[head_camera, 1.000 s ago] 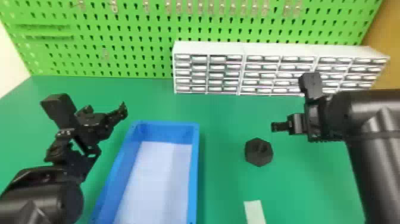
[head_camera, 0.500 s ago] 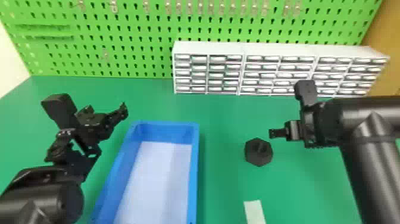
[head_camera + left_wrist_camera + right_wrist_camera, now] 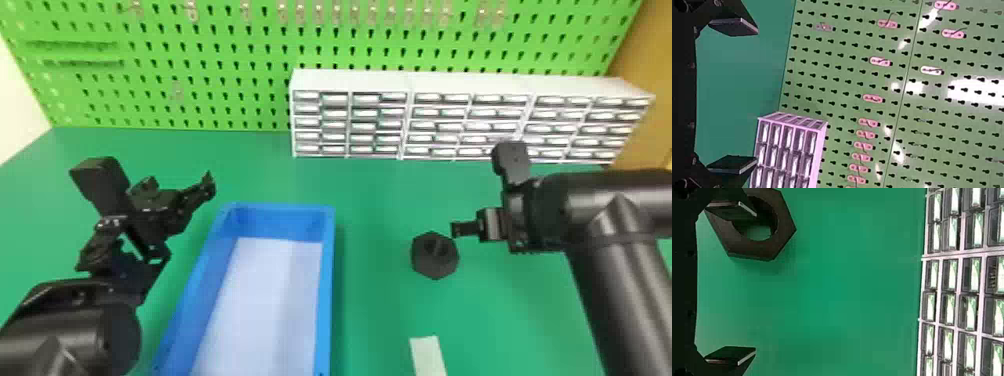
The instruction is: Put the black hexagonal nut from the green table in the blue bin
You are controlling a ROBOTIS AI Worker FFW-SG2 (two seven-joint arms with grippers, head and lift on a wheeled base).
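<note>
Black hexagonal nut [image 3: 434, 262] lies near open right hand [image 3: 455, 229]; white strip [image 3: 428, 356], blue bin [image 3: 327, 290] nearby.

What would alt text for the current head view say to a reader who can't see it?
A black hexagonal nut lies on a green table, right of a blue bin, with the right end effector beside it. The left arm is left of the bin; white drawer units stand behind.

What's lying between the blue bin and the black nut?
Just bare green table lies between the blue bin and the black nut; you can see that in the head view.
</note>
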